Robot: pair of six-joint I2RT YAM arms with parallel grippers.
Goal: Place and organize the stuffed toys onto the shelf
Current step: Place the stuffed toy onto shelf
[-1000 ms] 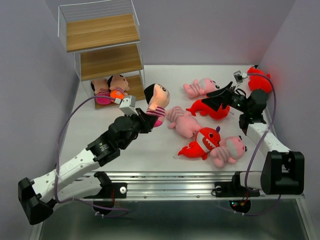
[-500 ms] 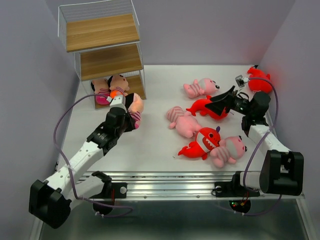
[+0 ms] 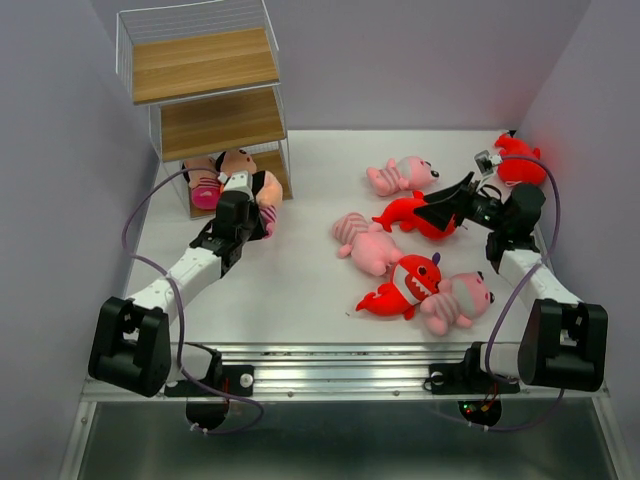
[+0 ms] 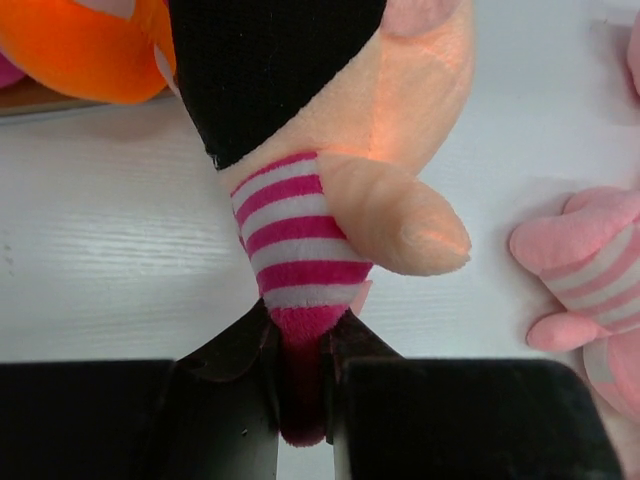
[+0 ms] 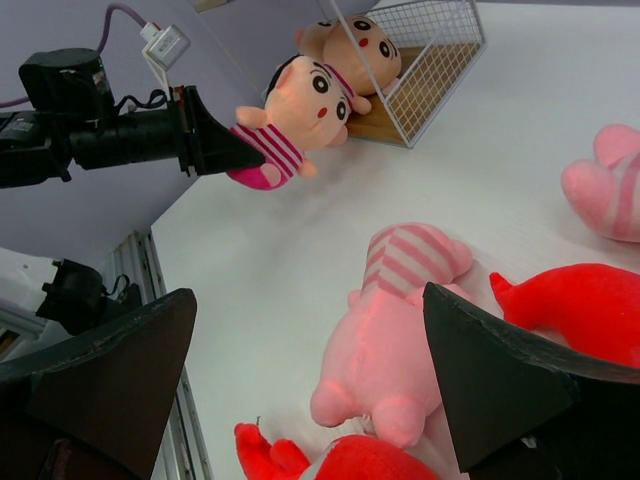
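Observation:
The shelf (image 3: pixel 205 65) stands at the back left, with two black-haired dolls (image 3: pixel 205 180) in its bottom tier. My left gripper (image 3: pixel 245 205) is shut on the pink lower end of a third doll (image 3: pixel 265 195), just in front of that tier. In the left wrist view the fingers (image 4: pixel 240 360) pinch the doll (image 4: pixel 330 150) below its striped body. My right gripper (image 3: pixel 445 205) is open over a red shark (image 3: pixel 410 215). Between its fingers the right wrist view shows a pink striped animal (image 5: pixel 400 330) and the held doll (image 5: pixel 290 120).
On the table lie two more red sharks (image 3: pixel 405 285) (image 3: pixel 518 160) and pink striped animals (image 3: pixel 400 175) (image 3: pixel 365 243) (image 3: pixel 455 300). The shelf's upper two boards (image 3: pixel 220 122) are bare. Walls close in on the left and right.
My left arm has carried the doll from the table's middle back and left to the front of the shelf's bottom tier. The right gripper has shifted slightly to the right, still open.

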